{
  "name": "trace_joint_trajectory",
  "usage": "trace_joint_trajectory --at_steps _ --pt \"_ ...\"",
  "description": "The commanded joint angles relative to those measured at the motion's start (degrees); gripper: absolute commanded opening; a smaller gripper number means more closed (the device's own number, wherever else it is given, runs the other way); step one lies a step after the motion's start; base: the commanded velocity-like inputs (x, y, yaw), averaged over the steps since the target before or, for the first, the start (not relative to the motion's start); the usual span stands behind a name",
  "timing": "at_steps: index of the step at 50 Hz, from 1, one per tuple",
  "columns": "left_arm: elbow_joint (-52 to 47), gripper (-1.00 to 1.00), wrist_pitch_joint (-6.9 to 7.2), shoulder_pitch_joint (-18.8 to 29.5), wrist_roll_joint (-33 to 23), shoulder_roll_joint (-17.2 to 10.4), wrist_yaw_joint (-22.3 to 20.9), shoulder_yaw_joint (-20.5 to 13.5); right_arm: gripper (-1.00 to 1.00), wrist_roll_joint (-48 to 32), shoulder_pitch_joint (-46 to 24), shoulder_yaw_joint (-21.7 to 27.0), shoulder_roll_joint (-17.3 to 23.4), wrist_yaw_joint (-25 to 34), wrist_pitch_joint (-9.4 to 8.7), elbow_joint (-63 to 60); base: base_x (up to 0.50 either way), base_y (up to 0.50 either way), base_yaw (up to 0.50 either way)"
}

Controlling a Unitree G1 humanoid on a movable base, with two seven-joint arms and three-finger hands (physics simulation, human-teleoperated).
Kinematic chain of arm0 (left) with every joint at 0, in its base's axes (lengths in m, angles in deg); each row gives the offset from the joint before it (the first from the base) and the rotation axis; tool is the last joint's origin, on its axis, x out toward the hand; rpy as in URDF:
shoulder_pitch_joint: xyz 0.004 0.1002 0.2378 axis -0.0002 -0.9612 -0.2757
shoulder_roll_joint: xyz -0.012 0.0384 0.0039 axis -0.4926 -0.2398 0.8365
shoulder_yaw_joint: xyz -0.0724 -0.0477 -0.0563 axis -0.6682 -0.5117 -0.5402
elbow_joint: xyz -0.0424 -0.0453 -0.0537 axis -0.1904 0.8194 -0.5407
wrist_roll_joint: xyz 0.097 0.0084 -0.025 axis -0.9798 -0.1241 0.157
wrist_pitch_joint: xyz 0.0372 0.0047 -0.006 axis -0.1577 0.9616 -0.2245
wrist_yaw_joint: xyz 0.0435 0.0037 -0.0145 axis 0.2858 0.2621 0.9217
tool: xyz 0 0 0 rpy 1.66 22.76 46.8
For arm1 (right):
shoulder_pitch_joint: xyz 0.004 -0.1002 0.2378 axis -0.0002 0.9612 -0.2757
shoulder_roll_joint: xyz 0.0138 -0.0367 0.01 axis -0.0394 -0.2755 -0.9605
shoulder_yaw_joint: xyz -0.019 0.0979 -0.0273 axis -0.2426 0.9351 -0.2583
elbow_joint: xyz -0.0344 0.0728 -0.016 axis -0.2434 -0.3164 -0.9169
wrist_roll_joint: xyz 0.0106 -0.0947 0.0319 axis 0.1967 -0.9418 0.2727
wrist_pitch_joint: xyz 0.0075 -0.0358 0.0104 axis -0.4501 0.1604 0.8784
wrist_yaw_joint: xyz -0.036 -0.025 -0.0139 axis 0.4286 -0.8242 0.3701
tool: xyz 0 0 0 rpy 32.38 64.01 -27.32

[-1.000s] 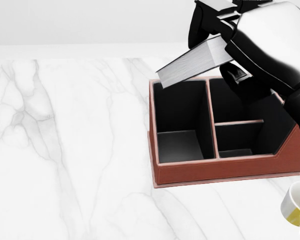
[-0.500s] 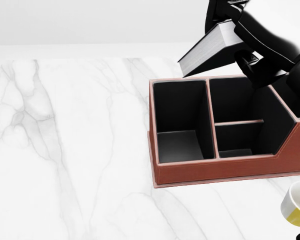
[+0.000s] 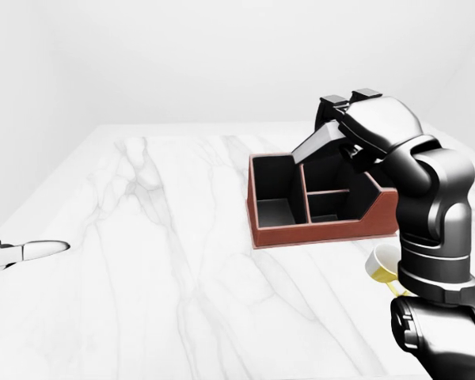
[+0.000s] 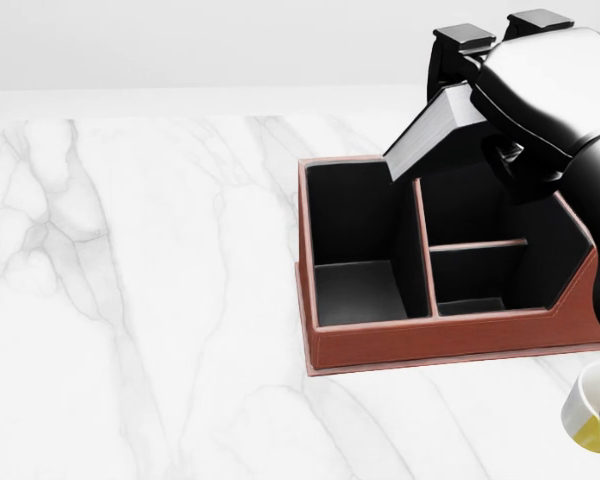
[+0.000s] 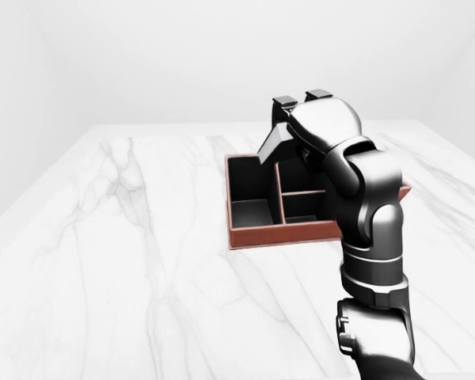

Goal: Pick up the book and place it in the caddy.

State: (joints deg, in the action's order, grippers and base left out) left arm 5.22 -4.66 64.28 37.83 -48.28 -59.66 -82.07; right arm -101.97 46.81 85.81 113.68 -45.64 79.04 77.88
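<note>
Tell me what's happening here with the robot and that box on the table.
The robot's right hand is gripping a book and holding it tilted over the top edge of a reddish-brown caddy with black compartments. The book is not in yet; its lower corner hangs above the divider between the large left compartment and the right ones. The left hand rests idle far off at the left of the marble table. A cup stands in front of the caddy's right end.
</note>
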Motion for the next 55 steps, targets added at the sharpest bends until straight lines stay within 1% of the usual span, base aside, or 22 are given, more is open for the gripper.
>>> trace_joint_trajectory --at_steps 1,14,18,28,45,48,55 --pt "0.2 1.0 0.0 0.0 -0.1 0.0 0.0 0.2 -1.0 -2.9 1.9 1.0 -0.4 0.0 0.0 -1.1 0.0 0.0 0.0" --pt "0.5 1.0 0.0 0.0 -0.1 0.0 -0.1 0.2 -1.0 -5.2 3.5 1.2 -0.9 0.0 0.0 -2.3 0.0 0.0 0.0" --pt "0.4 1.0 0.0 0.0 -0.1 0.0 -0.1 0.1 -1.0 -5.7 5.0 1.4 -1.2 0.0 0.0 -3.8 0.0 0.0 0.0" --pt "0.4 1.0 0.0 -0.1 -0.2 0.0 -0.1 0.2 -1.0 -6.1 3.6 1.8 -0.2 0.0 0.0 -2.4 0.0 0.0 0.0" --pt "0.4 1.0 0.0 -0.1 -0.5 0.2 -0.1 0.4 -1.0 -6.7 4.6 2.5 1.1 0.0 0.0 -3.0 0.0 0.0 0.0" --pt "0.3 1.0 0.0 -0.1 -0.4 0.2 -0.1 0.4 -1.0 -5.8 5.4 2.6 0.1 0.0 0.0 -4.8 0.0 0.0 0.0" --pt "0.2 1.0 0.0 -0.1 -0.3 0.2 -0.1 0.1 -1.0 -5.9 6.5 2.6 -0.1 0.0 0.0 -6.4 0.0 0.0 0.0"
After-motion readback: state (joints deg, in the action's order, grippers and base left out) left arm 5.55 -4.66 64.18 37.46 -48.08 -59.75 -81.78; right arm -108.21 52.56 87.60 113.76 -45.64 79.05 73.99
